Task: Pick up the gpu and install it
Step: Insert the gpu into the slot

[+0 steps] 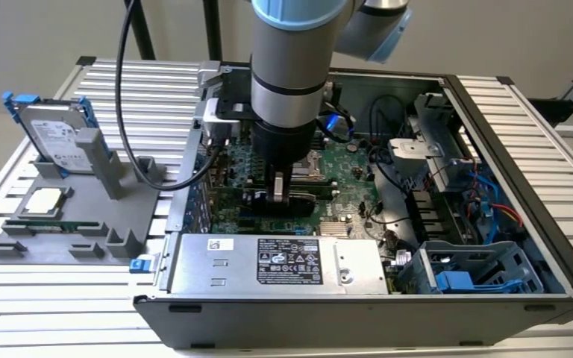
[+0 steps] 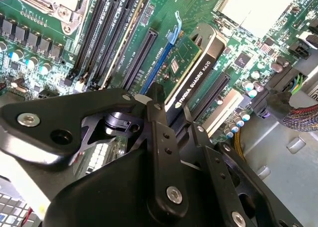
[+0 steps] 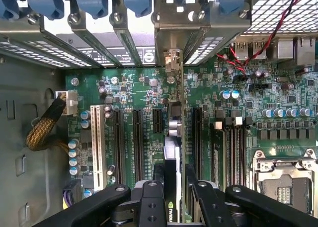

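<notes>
Over motherboard (image 3: 129,95), jaws clamp gpu (image 2: 191,70) top edge, card upright betw. slots.

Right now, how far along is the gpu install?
Pickup looks done: the gripper is down inside the computer case, its fingers closed on the gpu. The card stands on edge over the motherboard, lined up along an expansion slot. Whether it is fully seated cannot be told, and the gripper has not let go.
</notes>
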Controlling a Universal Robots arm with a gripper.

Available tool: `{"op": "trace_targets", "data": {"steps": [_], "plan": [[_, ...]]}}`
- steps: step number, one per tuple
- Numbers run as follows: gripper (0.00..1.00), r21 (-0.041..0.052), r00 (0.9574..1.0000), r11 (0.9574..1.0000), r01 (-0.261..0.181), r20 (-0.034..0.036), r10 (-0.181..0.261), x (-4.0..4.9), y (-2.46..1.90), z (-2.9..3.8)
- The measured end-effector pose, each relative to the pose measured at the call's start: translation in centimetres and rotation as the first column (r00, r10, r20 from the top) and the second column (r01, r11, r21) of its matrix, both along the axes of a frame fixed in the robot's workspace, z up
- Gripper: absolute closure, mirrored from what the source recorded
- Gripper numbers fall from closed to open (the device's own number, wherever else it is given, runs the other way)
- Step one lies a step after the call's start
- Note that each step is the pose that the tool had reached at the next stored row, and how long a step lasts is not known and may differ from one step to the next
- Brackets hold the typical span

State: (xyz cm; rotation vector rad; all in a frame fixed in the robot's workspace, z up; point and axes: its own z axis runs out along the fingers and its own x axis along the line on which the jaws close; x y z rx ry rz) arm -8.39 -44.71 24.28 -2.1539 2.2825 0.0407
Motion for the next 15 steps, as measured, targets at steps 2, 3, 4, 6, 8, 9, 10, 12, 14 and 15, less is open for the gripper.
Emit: {"op": "trace_targets", "data": {"steps": [2, 3, 4, 6, 8, 9, 10, 12, 14, 15], "plan": [[1.0, 0.0002, 1.0, 1.0, 0.0, 0.0001, 0.0, -0.08, 0.04, -0.02], [1.0, 0.0, 1.0, 1.0, 0.0, -0.0001, 0.0, -0.12, 0.05, -0.06], [1.0, -0.0007, 1.0, 1.0, 0.0, -0.0006, 0.0, -0.13, 0.05, -0.19], [1.0, -0.0015, 1.0, 1.0, 0.0, -0.0007, 0.0, -0.14, 0.05, -0.55], [1.0, -0.0028, 1.0, 1.0, 0.0, -0.0008, 0.0, -0.15, 0.04, -0.87], [1.0, -0.0026, 1.0, 1.0, 0.0, -0.0005, 0.0, -0.15, 0.04, -0.97], [1.0, -0.0025, 1.0, 1.0, 0.0, -0.0004, 0.0, -0.14, 0.04, -1.05], [1.0, -0.0037, 1.0, 1.0, 0.0, -0.001, 0.0, -0.13, 0.06, -1.19], [1.0, -0.0056, 1.0, 1.0, 0.0, -0.002, 0.0, -0.12, 0.07, -1.2], [1.0, -0.0055, 1.0, 1.0, 0.0, -0.0019, 0.0, -0.12, 0.06, -1.21]]}}
